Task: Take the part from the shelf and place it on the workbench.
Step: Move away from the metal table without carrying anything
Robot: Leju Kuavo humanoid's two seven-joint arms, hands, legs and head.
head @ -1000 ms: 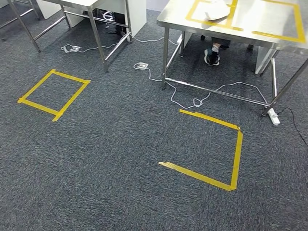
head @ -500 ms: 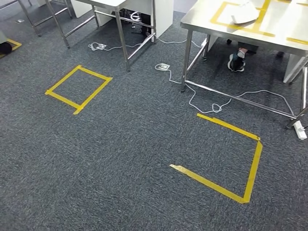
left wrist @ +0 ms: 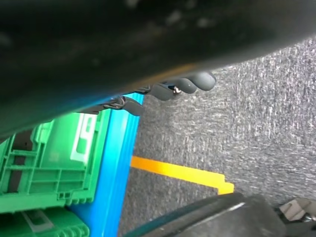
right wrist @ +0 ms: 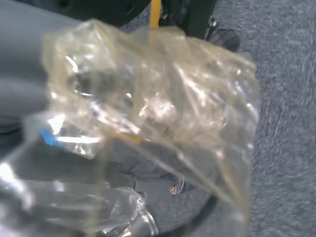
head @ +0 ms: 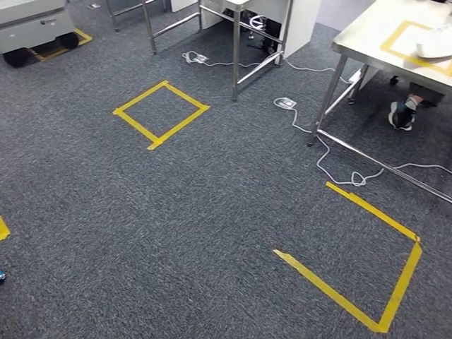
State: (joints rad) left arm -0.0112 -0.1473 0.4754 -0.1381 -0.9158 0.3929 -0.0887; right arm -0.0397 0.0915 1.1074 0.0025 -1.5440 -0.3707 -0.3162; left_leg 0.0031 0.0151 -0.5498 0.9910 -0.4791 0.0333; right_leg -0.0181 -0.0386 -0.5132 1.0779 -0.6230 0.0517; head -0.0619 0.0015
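Note:
The part is a clear plastic bag [right wrist: 156,108] with small pieces inside. My right hand [right wrist: 22,94] holds it, and the bag hides most of the fingers. My left hand [left wrist: 175,89] hangs over the carpet with dark fingers apart and nothing in them. Beside it stands the blue shelf frame [left wrist: 119,163] with green crates [left wrist: 52,158]. The steel workbench [head: 368,39] stands at the upper right in the head view. It is marked with yellow tape, and a white object [head: 434,46] lies on it.
Two yellow tape squares [head: 159,113] [head: 368,254] mark the grey carpet. A white cable [head: 341,166] trails under the workbench, near a person's shoe [head: 400,114]. Another steel table's legs [head: 234,49] stand at the back, and a grey cart [head: 32,25] at the far left.
The camera has turned left, so tables and tape squares shifted right in the picture. The grey cart has come into sight at the upper left.

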